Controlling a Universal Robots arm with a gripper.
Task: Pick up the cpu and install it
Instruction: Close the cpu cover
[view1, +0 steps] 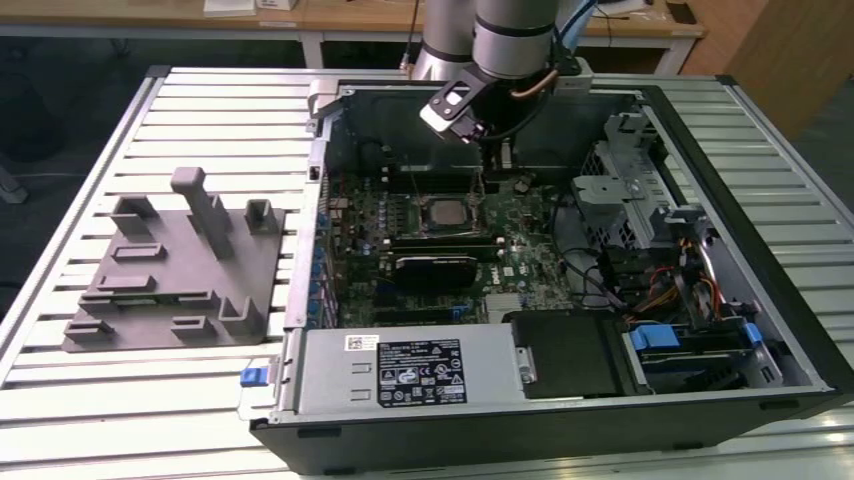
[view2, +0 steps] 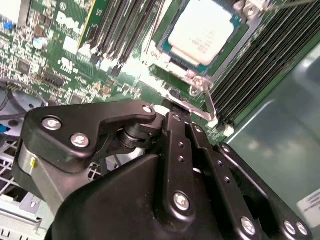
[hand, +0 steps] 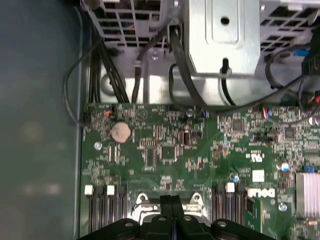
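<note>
Exterior view: angled steeply down into computer case (view1: 534, 440), gripper (view1: 497, 178) low over motherboard (view1: 534, 250). Seemingly pinched fully closed, empty. Cpu (view2: 202, 32) seated in socket (view2: 190, 75), near gripper tips.

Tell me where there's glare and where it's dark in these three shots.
Second wrist view: glare whitens the cpu; the gripper is a dark mass. First wrist view: the metal drive cage is bright, the case wall dim. Exterior view: glare on the table, the motherboard shaded.

the slatted, seemingly aluminium table (view1: 134, 410) carries a grey fixture (view1: 167, 290) and, beside it, an open computer case (view1: 534, 442).
</note>
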